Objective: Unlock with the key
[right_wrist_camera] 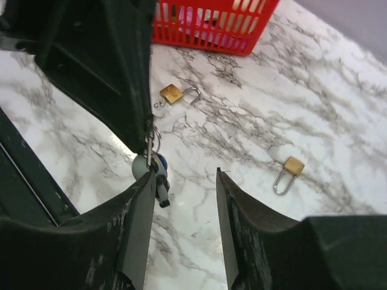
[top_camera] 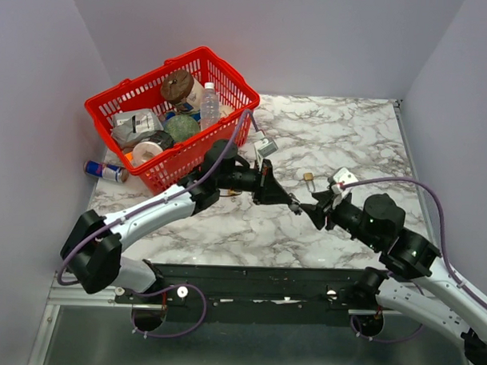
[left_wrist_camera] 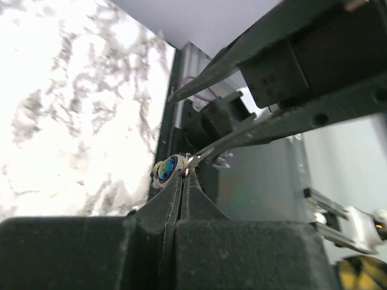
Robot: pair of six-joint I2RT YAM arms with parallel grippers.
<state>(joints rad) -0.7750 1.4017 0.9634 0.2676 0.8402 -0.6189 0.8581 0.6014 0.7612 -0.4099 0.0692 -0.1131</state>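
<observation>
My left gripper is shut on the key, pinching its thin metal part at the very fingertips. A round blue and white fob hangs beside it. In the right wrist view the key dangles with its ring, fob and a black piece from the left gripper, above the marble. My right gripper stands open, its left finger right against the hanging key and nothing between the jaws. From above, both grippers meet tip to tip at mid-table. Two brass padlocks lie on the table.
A red basket full of groceries stands at the back left, with a can lying beside it. My left wrist camera sits by the basket's right corner. One padlock lies just behind the grippers. Grey walls close in three sides.
</observation>
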